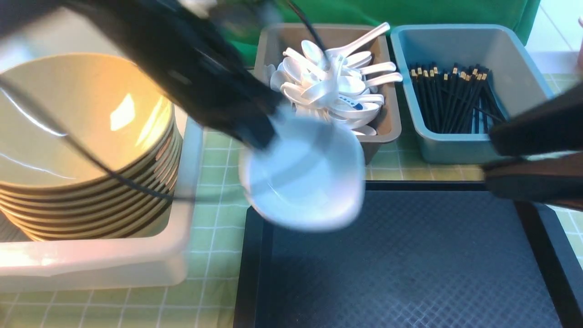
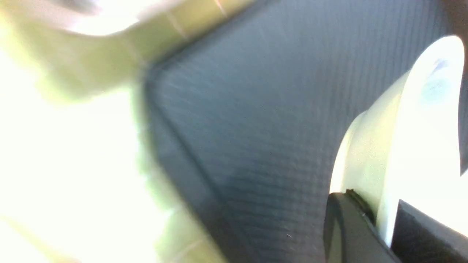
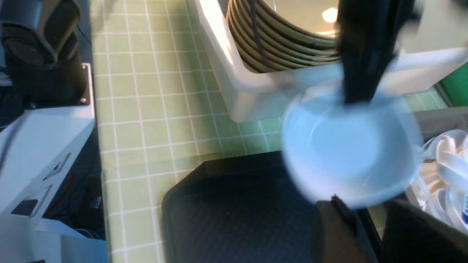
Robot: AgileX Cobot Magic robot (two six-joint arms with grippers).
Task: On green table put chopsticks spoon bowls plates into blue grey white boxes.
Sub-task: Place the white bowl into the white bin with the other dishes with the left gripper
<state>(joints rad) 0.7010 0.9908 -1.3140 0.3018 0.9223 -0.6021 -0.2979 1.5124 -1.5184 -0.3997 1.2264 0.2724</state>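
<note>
Front downward; wrists close over tray (image 1: 410, 264)

Black arms (image 1: 196, 68) — blurred, seemingly cabled.

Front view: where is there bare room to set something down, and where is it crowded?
The black tray is bare; the held bowl hangs over its far-left corner. A narrow strip of green table runs between tray and white box. Crowded: bowls fill the white box, spoons heap the grey box, chopsticks cover much of the blue box.
</note>
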